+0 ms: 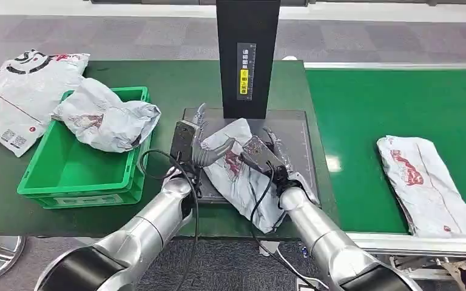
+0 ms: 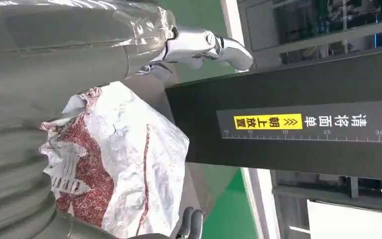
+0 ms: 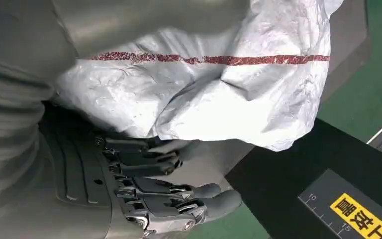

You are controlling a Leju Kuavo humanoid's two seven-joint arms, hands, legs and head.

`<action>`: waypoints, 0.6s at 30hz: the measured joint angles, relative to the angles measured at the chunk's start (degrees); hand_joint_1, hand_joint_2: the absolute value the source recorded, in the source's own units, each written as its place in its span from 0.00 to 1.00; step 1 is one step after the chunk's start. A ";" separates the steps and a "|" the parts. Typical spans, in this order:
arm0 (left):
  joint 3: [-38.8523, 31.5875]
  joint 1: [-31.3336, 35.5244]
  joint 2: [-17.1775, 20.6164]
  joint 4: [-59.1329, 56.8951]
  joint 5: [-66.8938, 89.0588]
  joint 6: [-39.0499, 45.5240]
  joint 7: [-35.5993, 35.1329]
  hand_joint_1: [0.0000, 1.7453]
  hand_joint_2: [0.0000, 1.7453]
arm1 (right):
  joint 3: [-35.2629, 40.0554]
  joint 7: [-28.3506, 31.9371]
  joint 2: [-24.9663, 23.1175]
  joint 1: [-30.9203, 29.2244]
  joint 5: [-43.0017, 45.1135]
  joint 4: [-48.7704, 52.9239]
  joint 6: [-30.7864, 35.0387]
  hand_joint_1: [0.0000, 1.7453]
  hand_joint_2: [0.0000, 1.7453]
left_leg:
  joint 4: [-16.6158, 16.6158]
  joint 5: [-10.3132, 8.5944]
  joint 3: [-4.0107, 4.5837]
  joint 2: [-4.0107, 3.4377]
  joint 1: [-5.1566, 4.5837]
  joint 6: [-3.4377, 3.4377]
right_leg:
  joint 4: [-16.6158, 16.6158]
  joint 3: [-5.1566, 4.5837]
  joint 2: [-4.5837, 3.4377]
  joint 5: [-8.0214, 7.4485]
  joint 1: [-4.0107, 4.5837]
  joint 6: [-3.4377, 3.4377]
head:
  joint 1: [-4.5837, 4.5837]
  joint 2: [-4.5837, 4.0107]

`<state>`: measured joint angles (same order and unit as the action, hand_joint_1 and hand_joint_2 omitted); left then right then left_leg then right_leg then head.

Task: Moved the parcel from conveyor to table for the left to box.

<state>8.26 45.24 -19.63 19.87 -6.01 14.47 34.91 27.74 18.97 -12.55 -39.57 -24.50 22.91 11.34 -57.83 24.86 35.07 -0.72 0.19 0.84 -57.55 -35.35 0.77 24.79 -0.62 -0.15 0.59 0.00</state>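
Observation:
A crumpled white parcel (image 1: pixel 238 177) with red print lies on the grey plate (image 1: pixel 294 127) in front of the black post (image 1: pixel 247 54). My left hand (image 1: pixel 189 143) is at its left side, with the thumb laid across the top, and the parcel (image 2: pixel 129 164) sits between thumb and fingers (image 2: pixel 209 44). My right hand (image 1: pixel 264 155) rests on the parcel's right side. In the right wrist view the parcel (image 3: pixel 219 99) lies between the thumb and the curled dark fingers (image 3: pixel 154 172).
A green bin (image 1: pixel 73 176) at the left holds another crumpled parcel (image 1: pixel 106 118). A flat parcel (image 1: pixel 21 91) lies on the table's far left. Another parcel (image 1: pixel 428 185) lies on the green conveyor (image 1: pixel 370 103) at the right.

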 measured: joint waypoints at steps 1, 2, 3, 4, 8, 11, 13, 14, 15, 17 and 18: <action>0.02 0.00 0.00 0.00 0.00 0.00 0.00 0.00 1.00 | 0.00 0.04 0.00 0.00 0.00 0.00 0.00 0.00 1.00 | 0.00 0.00 0.00 0.00 0.00 0.00 | 0.00 0.00 0.00 0.00 0.00 0.00 | 0.00 0.00; 0.11 0.00 0.00 0.00 0.00 0.00 0.00 0.00 1.00 | 0.00 0.04 0.00 0.00 0.00 0.00 0.00 0.00 1.00 | 0.00 0.00 0.00 0.00 0.00 0.00 | 0.00 0.00 0.00 0.00 0.00 0.00 | 0.00 -0.02; 0.18 0.00 0.00 0.00 0.00 0.00 0.00 0.00 1.00 | 0.02 0.04 -0.02 0.00 0.00 0.00 0.00 0.00 1.00 | 0.00 0.00 0.00 0.00 -0.01 0.00 | 0.00 0.00 0.00 0.00 0.00 0.00 | 0.00 0.00; 0.20 0.00 0.00 0.00 0.00 0.00 0.00 0.00 1.00 | 0.02 0.04 -0.02 0.00 0.00 0.00 0.00 0.00 1.00 | 0.00 0.00 0.00 0.00 -0.01 0.00 | 0.00 0.00 0.00 0.00 0.00 0.00 | 0.00 -0.02; 0.20 0.00 0.00 0.00 0.00 0.00 0.00 0.00 1.00 | 0.02 0.04 -0.04 0.00 0.00 0.00 0.00 0.00 1.00 | 0.00 0.00 0.00 0.00 -0.01 0.00 | 0.00 0.00 0.00 0.00 0.01 0.00 | 0.00 0.00; 0.22 0.00 0.00 0.00 0.02 0.26 0.07 0.00 1.00 | 0.02 0.29 -0.13 0.04 0.31 0.00 0.90 0.00 1.00 | 0.00 0.00 -0.01 0.00 -0.01 0.00 | 0.00 -0.01 -0.01 0.00 0.01 0.00 | 0.02 0.00; 0.39 0.02 0.02 0.00 0.13 1.69 0.61 0.00 1.00 | 0.02 1.86 -0.13 0.24 1.29 0.07 5.08 0.00 1.00 | 0.00 0.00 -0.01 0.00 0.00 0.00 | 0.00 -0.01 0.00 0.00 0.01 0.00 | 0.02 0.00; 0.52 0.07 0.06 0.02 0.37 2.52 0.79 0.00 1.00 | 0.00 2.93 -0.09 0.34 1.97 0.31 7.60 0.00 1.00 | 0.00 0.00 -0.01 -0.01 0.00 0.00 | 0.00 -0.01 0.00 0.00 0.01 0.00 | 0.00 0.00; 0.76 0.17 0.15 0.02 0.59 3.27 0.75 0.00 1.00 | -0.11 4.16 0.09 0.41 2.64 0.61 9.95 0.00 1.00 | 0.00 0.00 -0.01 -0.01 0.00 0.00 | 0.00 -0.01 0.00 0.00 0.01 0.00 | 0.02 0.00; 1.42 0.60 0.35 0.02 1.92 4.59 -0.21 0.00 1.00 | -0.72 6.72 0.65 0.72 4.19 1.83 13.78 0.00 1.00 | -0.01 0.00 -0.01 -0.01 0.00 0.00 | 0.00 -0.01 0.00 0.00 0.00 0.00 | 0.02 0.00; 1.99 0.95 0.42 0.02 2.87 5.12 -1.36 0.00 1.00 | -1.25 7.74 1.01 0.85 4.83 2.58 15.11 0.00 1.00 | -0.01 0.00 -0.01 0.00 -0.01 0.00 | 0.00 -0.01 0.01 0.00 -0.01 0.00 | 0.00 0.00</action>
<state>10.25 46.19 -19.21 19.89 -3.14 19.59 33.55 26.49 26.71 -11.54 -38.72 -19.67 25.49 26.45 -57.85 24.86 35.06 -0.73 0.19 0.84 -57.55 -35.36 0.78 24.79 -0.63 -0.15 0.59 0.00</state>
